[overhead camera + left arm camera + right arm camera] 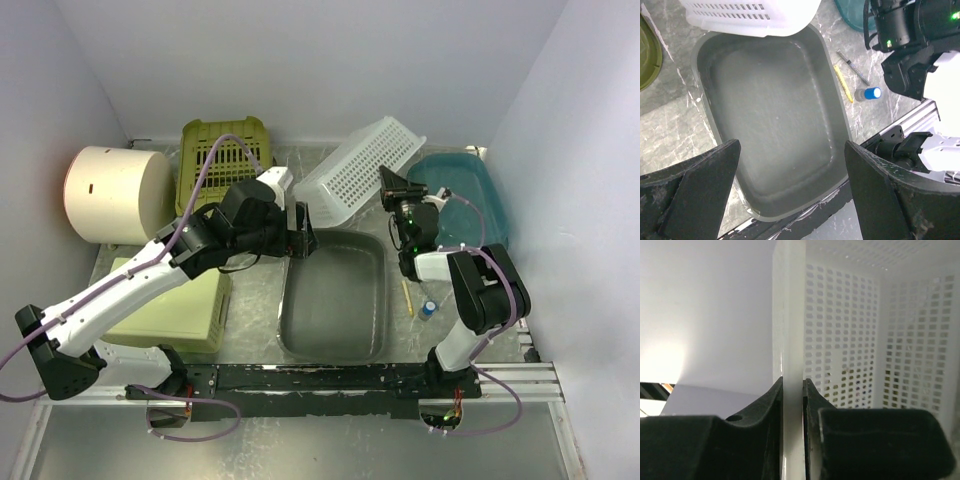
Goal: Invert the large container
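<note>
The right gripper (793, 382) is pinched tight on the rim wall of the white perforated basket (360, 165), which stands tilted at the far side of the grey tub (335, 295), its lower edge overlapping the tub's far rim. The left gripper (791, 145) hangs above the tub's far-left corner, jaws spread wide and holding nothing.

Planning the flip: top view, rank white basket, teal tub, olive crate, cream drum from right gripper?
1. White perforated plastic basket: held by right gripper.
2. Teal plastic tub: just right.
3. Olive slotted crate: back left.
4. Cream cylindrical drum: far left.
</note>
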`<action>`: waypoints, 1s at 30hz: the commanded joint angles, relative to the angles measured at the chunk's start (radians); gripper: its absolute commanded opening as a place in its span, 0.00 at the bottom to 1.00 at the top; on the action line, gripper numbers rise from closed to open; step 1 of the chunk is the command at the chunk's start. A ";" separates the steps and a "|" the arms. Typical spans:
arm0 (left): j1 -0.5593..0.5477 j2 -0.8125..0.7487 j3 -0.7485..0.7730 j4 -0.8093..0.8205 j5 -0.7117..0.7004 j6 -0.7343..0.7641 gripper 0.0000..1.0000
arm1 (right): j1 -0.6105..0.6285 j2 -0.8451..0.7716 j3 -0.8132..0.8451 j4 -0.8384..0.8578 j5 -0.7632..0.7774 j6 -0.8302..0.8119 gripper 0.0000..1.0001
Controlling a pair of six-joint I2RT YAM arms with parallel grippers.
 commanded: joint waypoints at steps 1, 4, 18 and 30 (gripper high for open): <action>0.007 0.000 -0.029 0.064 -0.028 -0.012 0.96 | 0.003 -0.036 -0.078 0.077 0.019 0.102 0.07; 0.009 0.006 -0.034 0.064 -0.021 0.005 0.96 | 0.003 -0.079 -0.120 -0.011 0.034 0.134 0.08; 0.014 0.079 -0.057 0.137 0.047 0.022 0.96 | 0.002 -0.356 -0.201 -0.513 0.062 0.079 0.31; 0.015 0.079 -0.066 0.147 0.030 0.024 0.96 | 0.006 -0.207 -0.110 -0.491 -0.043 0.028 0.59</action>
